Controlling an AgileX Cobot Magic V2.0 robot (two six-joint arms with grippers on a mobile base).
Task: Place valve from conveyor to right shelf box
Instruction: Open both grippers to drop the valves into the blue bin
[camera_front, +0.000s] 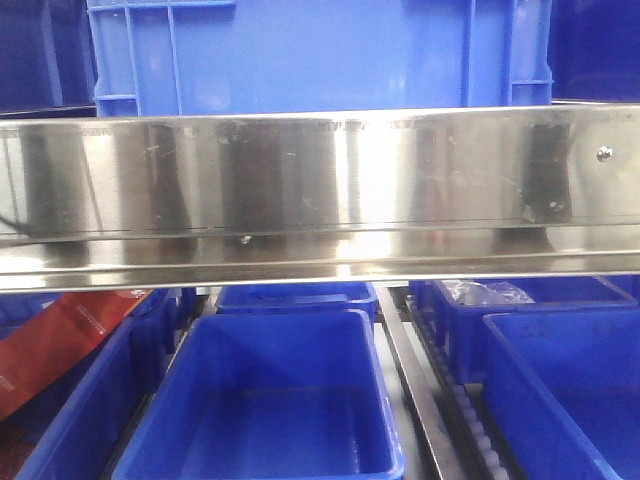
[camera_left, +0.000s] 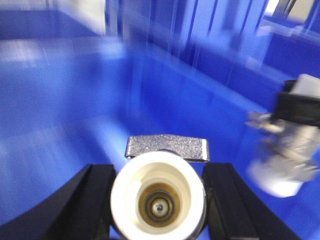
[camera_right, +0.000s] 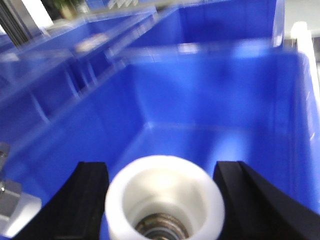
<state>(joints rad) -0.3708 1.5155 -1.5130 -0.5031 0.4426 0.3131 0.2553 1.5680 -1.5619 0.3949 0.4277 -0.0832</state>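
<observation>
Far left in the front view, a red package (camera_front: 60, 345) leaning into a blue bin, under a wide steel shelf rail (camera_front: 320, 190) with a big blue crate (camera_front: 320, 50) above. Middle and near, an open blue box (camera_front: 280, 400), bare inside; to the right, more blue bins, the far one holding a clear plastic bag (camera_front: 485, 293). No arms in that view, but a roller conveyor track between the bins. From the left wrist: left gripper (camera_left: 160, 200) closed narrow around a valve (camera_left: 158, 192), black fingers (camera_left: 92, 200) pressed on either side of the body, white capped end facing the camera, a speckled metal lever (camera_left: 166, 149) lying flat across the top. Blue box wall and floor close behind, blurred by motion. Just to the right there, a second valve (camera_left: 287, 145), metal body and white end, hanging over the same blue floor. From the right wrist: right gripper (camera_right: 165, 200) likewise clamped narrow on that second valve (camera_right: 165, 200), white cap up towards the lens, inside a deep blue box (camera_right: 225, 100); which shelf box this is, impossible to tell. Probably dense and heavy for its bulk, rigid, not fragile; plated metal and smooth plastic cap likely slippery. Best held across the stout body as here, not by the lever, which may swing. Lowering close to the floor before opening advisable, to avoid a hard drop.
</observation>
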